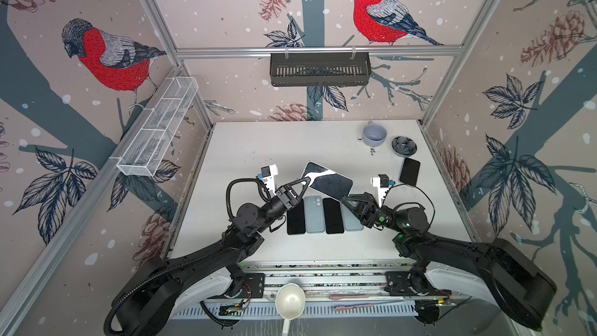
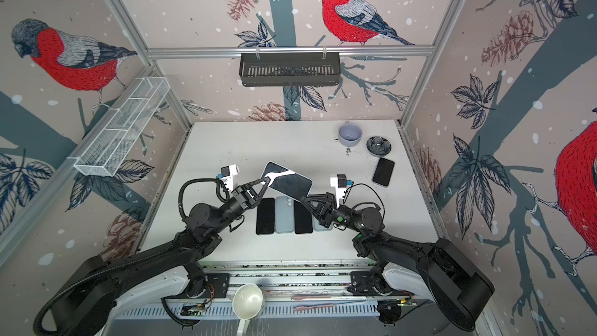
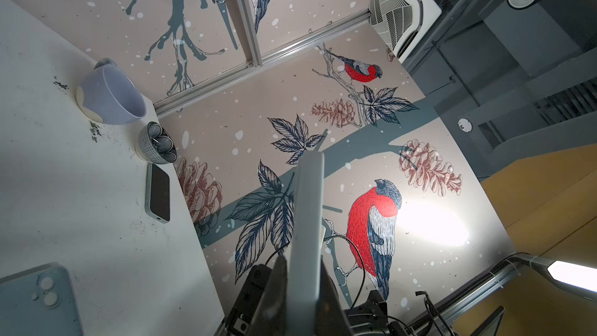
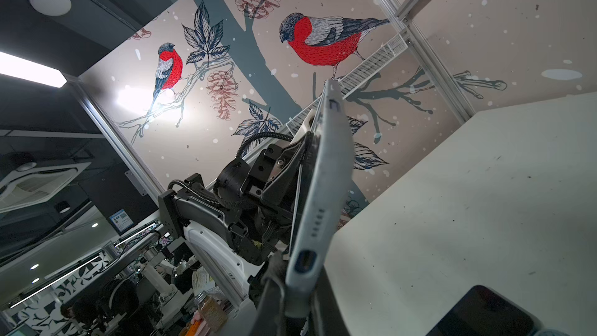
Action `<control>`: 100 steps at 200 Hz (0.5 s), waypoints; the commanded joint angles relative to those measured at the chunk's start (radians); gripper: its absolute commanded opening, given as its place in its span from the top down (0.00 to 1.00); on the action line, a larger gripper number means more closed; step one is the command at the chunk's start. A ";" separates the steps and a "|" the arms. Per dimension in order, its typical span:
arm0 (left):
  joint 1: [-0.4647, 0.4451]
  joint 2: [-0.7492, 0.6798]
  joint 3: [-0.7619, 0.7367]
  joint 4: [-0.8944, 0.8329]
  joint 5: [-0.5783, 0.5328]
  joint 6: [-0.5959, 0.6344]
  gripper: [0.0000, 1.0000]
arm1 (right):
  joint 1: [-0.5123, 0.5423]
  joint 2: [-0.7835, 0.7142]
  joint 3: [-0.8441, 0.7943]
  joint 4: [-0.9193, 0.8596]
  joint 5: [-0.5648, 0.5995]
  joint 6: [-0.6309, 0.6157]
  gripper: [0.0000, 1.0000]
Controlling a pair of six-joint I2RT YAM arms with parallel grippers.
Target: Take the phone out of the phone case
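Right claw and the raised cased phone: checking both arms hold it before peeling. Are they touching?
Touching. The right wrist view shows the right claw clamped on the cased phone near its charging port.

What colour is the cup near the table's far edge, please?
The cup is pale lavender-blue; it shows best in the left wrist view.

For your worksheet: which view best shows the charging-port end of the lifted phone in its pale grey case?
Right wrist view: the lifted grey-cased phone shows its port end close up. Both top views show its glossy screen; left wrist view, only a side edge.
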 commanded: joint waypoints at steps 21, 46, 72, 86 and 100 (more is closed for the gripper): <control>-0.008 -0.042 0.074 -0.073 0.016 -0.028 1.00 | 0.000 -0.021 0.021 -0.163 0.019 -0.195 0.96; -0.020 -0.054 0.107 -0.164 0.014 -0.040 1.00 | 0.005 -0.028 0.031 -0.283 0.029 -0.325 0.91; -0.024 -0.050 0.112 -0.201 -0.004 -0.058 1.00 | 0.029 -0.066 -0.005 -0.319 0.118 -0.447 0.85; -0.025 -0.043 0.119 -0.200 -0.009 -0.063 1.00 | 0.051 -0.096 -0.005 -0.390 0.195 -0.522 0.82; -0.027 -0.031 0.136 -0.207 -0.005 -0.065 1.00 | 0.064 -0.116 -0.008 -0.428 0.264 -0.575 0.79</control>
